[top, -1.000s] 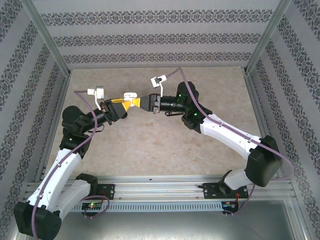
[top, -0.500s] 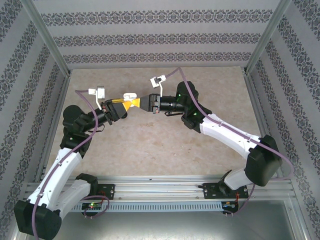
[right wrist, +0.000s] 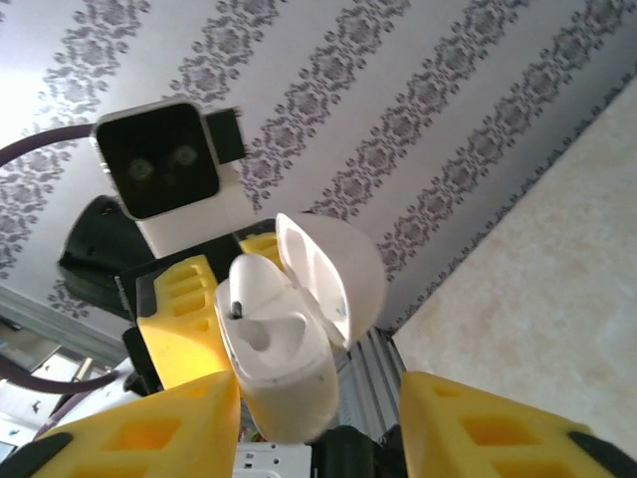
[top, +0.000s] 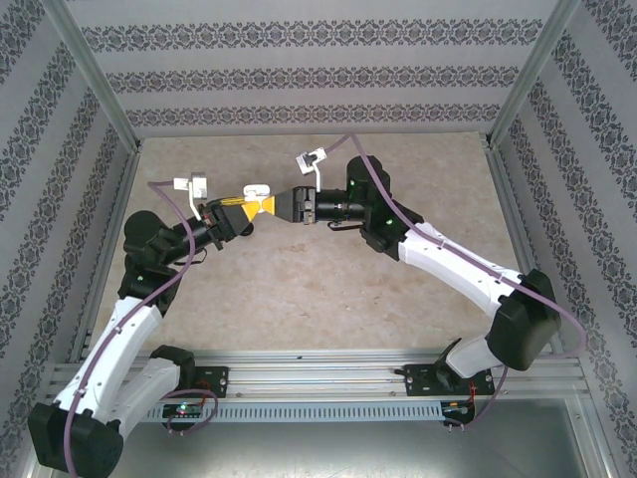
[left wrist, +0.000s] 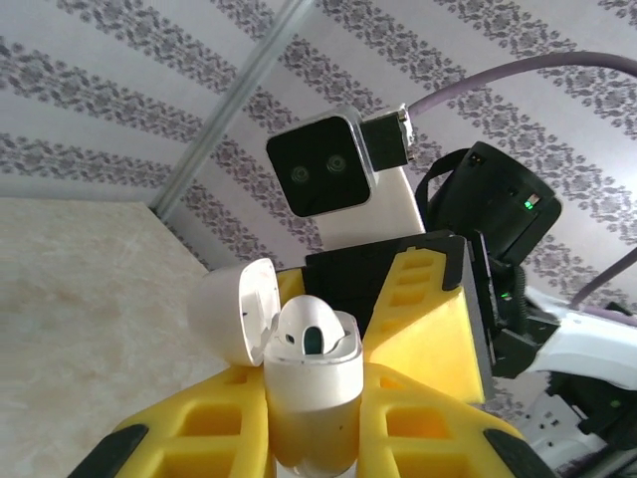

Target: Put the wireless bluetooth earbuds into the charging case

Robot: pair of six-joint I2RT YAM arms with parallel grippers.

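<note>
Top external view: the two arms meet in mid-air above the table (top: 299, 289), with the left gripper (top: 251, 205) and the right gripper (top: 275, 204) tip to tip and the white charging case (top: 257, 190) at their junction. Compared with a second earlier the meeting point is almost unchanged, and the right wrist has shifted slightly. Left wrist view: the left gripper (left wrist: 311, 403) is clamped narrowly on the lower body of the charging case (left wrist: 309, 373), which stands upright with its lid (left wrist: 234, 314) hinged open to the left. A white earbud (left wrist: 311, 334) with a dark oval patch sits head-up in the case. One of the right gripper's fingers (left wrist: 423, 319) stands just behind, apart from the bud. Right wrist view: the right gripper (right wrist: 314, 398) has parted its jaws, and its yellow fingers (right wrist: 149, 433) now flank the charging case (right wrist: 284, 368) without pinching the earbud (right wrist: 251, 284), which rests in one well. The neighbouring well looks empty, and the lid (right wrist: 333, 269) is raised. The parting suggests the bud has just been released into its seat, so one insertion appears done. How fully the bud is seated cannot be told.
</note>
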